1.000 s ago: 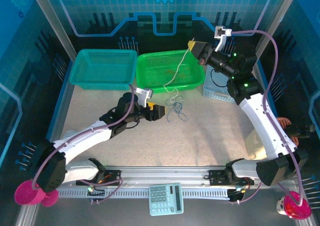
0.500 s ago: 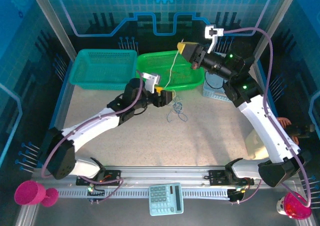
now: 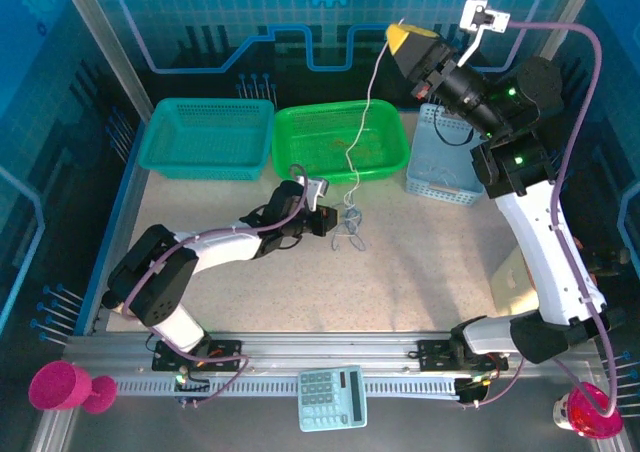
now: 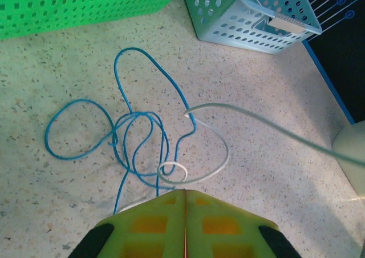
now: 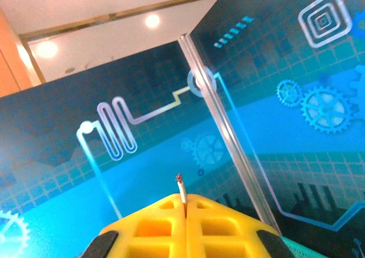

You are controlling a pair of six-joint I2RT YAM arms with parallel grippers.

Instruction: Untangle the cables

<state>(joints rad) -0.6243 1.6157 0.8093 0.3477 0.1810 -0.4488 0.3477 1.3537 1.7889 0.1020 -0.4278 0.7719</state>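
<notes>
blue gear-print walls [image 3: 200,22], speckled table [image 3: 420,282], ceiling lights [image 5: 151,21]

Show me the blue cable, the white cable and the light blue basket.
blue cable [image 4: 134,48], left wrist view, top of tall loop.
white cable [image 4: 228,150], left wrist view, right bend of loop.
light blue basket [image 4: 245,18], left wrist view, near wall.

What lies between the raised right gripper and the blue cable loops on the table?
A white cable, pinched in the right gripper, runs down over the green basket to the blue cable; the top external view shows it.
</notes>
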